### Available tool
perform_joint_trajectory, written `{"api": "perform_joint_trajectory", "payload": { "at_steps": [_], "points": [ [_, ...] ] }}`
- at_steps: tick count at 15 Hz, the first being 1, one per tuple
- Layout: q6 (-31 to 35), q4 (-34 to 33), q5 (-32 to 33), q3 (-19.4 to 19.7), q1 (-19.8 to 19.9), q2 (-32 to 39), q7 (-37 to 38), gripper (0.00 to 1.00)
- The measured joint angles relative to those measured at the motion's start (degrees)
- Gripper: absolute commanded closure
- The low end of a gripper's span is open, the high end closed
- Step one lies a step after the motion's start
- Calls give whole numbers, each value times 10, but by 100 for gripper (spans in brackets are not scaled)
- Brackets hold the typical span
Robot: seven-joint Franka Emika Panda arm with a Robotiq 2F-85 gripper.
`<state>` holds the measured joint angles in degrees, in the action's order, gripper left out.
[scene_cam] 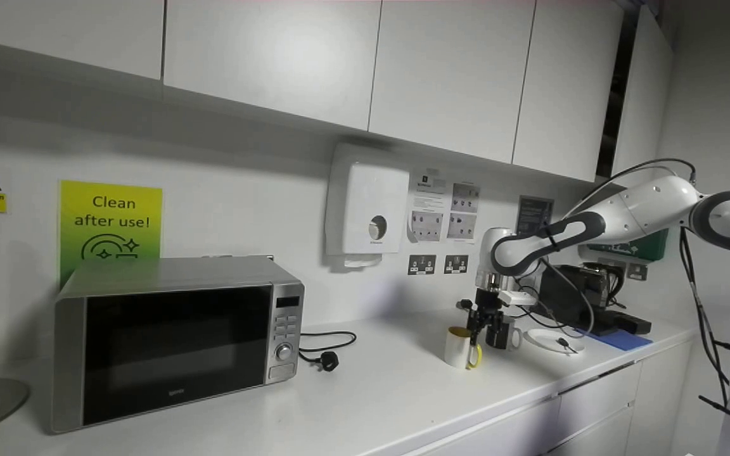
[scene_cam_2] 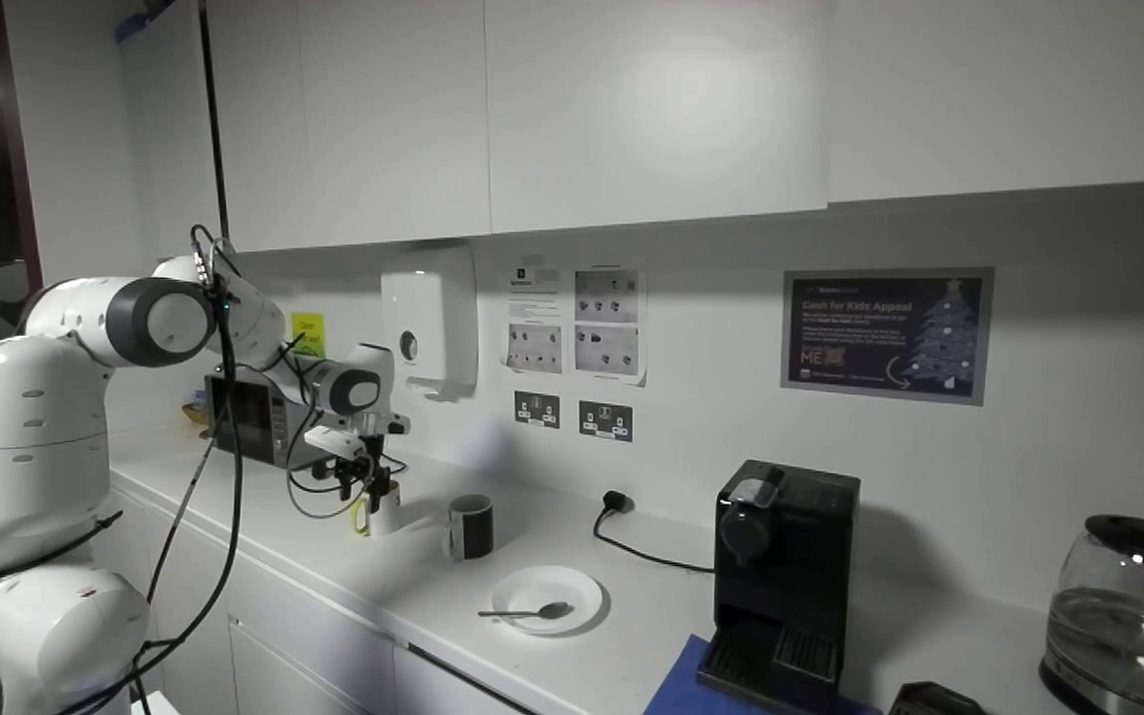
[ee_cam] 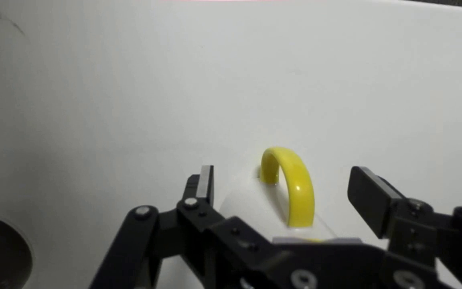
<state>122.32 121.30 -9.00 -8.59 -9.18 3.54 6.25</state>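
Gripper (ee_cam: 284, 184), jaws spread, brackets the yellow handle (ee_cam: 301, 196) of a white mug (scene_cam: 456, 351) upright on the surface (scene_cam: 377, 392), near a dark mug (scene_cam_2: 473, 526); sideways drift could let one jaw clip the handle and topple the mug.

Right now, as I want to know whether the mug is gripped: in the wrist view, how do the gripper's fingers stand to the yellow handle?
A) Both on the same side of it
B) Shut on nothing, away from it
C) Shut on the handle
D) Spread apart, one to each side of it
D: in the wrist view the gripper stands open, and the yellow handle shows between its fingers with a visible gap on both sides.
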Motion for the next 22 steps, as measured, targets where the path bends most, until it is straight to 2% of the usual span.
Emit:
{"api": "perform_joint_trajectory", "payload": {
  "at_steps": [7,12,22],
  "points": [
    [-37,16,8,47,39,-41,-10,0],
    [-37,14,47,85,75,-41,-56,0],
    [-37,-14,139,103,93,1,-154,0]
  ]
}}
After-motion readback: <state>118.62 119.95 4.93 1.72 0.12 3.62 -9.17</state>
